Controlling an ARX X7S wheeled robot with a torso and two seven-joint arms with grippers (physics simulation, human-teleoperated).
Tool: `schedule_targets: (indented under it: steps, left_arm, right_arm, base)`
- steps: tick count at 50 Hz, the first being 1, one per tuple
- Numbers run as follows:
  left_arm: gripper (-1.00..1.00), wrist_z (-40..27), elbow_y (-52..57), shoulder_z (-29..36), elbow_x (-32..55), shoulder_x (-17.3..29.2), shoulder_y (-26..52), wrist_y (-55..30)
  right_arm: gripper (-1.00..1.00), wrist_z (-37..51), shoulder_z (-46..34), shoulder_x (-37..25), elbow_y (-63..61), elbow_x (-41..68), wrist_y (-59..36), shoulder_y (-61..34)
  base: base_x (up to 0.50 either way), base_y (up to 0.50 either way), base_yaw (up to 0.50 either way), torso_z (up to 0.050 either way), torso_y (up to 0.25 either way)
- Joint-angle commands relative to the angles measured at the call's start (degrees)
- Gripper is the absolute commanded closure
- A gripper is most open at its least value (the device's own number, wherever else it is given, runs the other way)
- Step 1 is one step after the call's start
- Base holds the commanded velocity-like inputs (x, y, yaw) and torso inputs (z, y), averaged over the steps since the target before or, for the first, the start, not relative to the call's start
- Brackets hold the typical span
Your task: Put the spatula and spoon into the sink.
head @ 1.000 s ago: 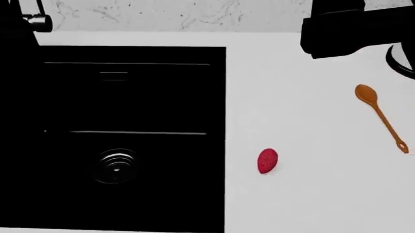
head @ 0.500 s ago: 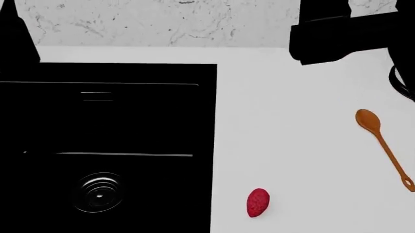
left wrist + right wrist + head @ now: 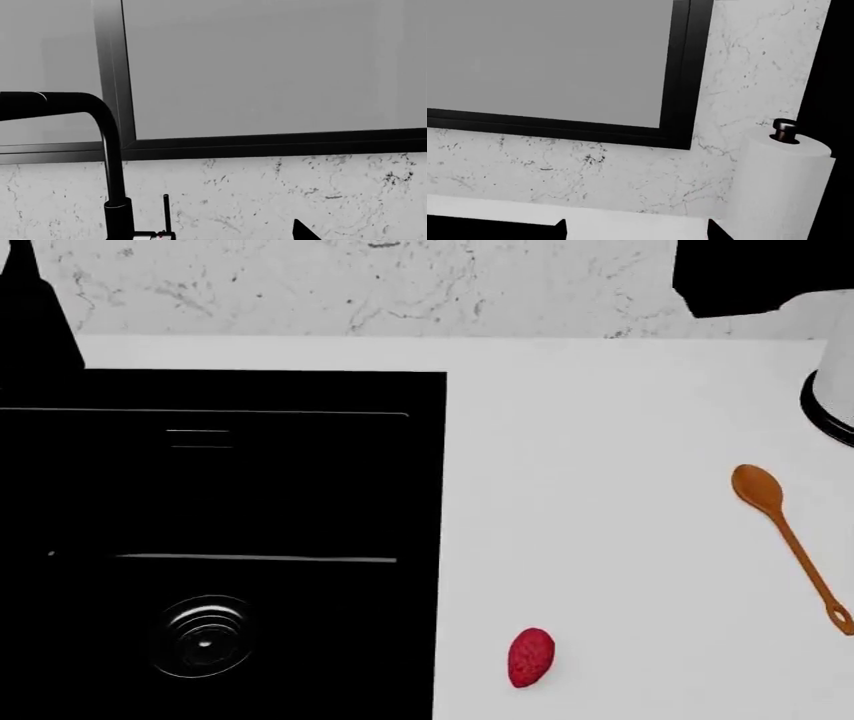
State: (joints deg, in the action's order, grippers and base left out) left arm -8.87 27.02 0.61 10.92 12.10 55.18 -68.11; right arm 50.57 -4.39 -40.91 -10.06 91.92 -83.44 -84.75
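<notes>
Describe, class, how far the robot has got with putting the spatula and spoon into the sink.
Nothing looks done. The spoon lies on the counter, well right of the sink. Nothing shows as held; only gripper fingertips are visible. No spatula appears in any view. Both moves remain.

Sink (image 3: 267, 400) left — berry (image 3: 531, 657) between — spoon (image 3: 787, 540) far right.
</notes>
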Motion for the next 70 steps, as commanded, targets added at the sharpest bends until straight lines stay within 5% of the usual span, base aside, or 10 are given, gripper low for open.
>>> schedule_targets:
  steps: [1,23,70]
  left_arm:
    - [-1.0,-0.14,-0.1,-0.14,0.3,0.27,-0.42,0.2]
    - [-1.0,-0.41,0.03,-0.67,0.81,0.84,-2.84,1.3]
    - [-1.0,-1.22,-2.84,0.02,1.27,1.24,-7.08,5.02]
  right_arm:
    - [-1.0,-1.18,-4.48,-1.54,12.95,-0.8,-1.86,-4.65]
    - [-1.0,0.83,-5.23,-5.29,19.53,0.5,1.31,3.64]
    - [-1.0,-16.77,-17.11,-5.45,27.98,-18.68,13.58,15.73]
  base:
    - [0.0,0.0,0.0,0.0,0.0]
    - [0.0,0.0,0.0,0.0,0.0]
    - [0.0,0.0,0.0,0.0,0.0]
